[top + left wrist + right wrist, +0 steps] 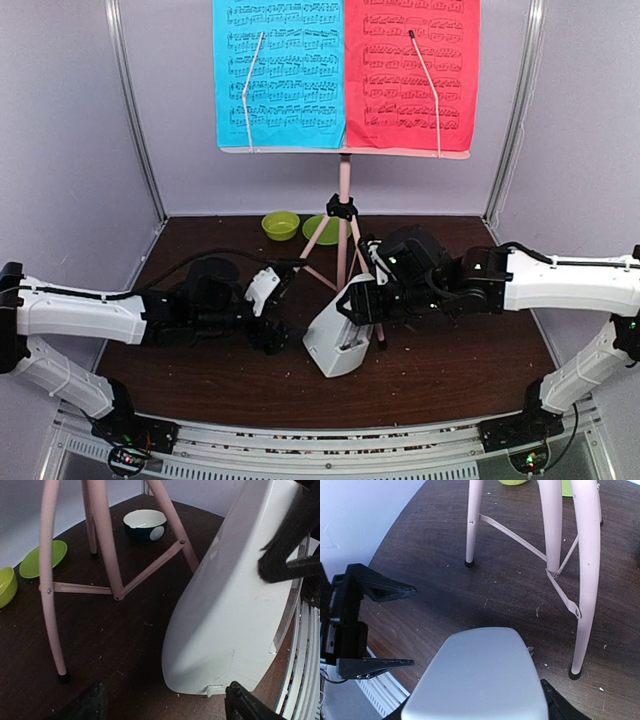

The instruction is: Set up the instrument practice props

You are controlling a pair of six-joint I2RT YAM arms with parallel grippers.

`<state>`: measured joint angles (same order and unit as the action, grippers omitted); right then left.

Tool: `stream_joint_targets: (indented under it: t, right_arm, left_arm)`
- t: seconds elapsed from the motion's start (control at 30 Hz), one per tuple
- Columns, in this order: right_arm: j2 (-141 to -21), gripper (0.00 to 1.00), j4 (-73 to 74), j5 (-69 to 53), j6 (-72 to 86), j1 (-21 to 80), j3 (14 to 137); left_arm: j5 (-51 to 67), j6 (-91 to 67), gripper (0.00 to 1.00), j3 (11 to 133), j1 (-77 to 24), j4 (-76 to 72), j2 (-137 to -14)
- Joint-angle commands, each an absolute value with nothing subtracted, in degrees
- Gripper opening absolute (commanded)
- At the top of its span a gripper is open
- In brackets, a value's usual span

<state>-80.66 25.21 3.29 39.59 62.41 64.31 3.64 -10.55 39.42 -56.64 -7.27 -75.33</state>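
Near the front of the dark brown wooden table [440,370], the small white pyramid-shaped metronome [338,340] stands tilted, its narrow top leaning back and to the right. It is just in front of the legs of the pale pink tripod music stand [344,200]. The right gripper [362,300] is clamped on the metronome's upper part, a black finger pressed against each side. Whether the base rests on the table cannot be told. The left gripper [412,626] sits low just to the left of the metronome with its jaws spread wide, holding nothing. Beyond the tripod legs lie a lime green bowl [280,225] and a lime green plate [322,230], and off to the side sits a small white bowl with a dark base [145,525]. Farthest back, high on the stand's desk, a blue music sheet [278,70] and a red music sheet [410,70] stand side by side, a thin pale wire arm lying across each.
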Motion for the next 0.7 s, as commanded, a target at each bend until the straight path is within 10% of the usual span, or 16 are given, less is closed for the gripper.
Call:
stream_joint_targets:
  t: [0.0, 0.67]
  right_arm:
    - [-83.8, 0.0, 30.2, 15.6, 43.4, 65.4, 72.9]
    - [-106.2, 0.16, 53.4, 35.8, 61.2, 75.1, 98.1]
  left_arm:
    - [-5.2, -15.3, 0.84, 37.5, -56.3, -10.0, -70.7]
    - [-15.2, -20.3, 0.83, 31.0, -56.3, -2.1, -55.5]
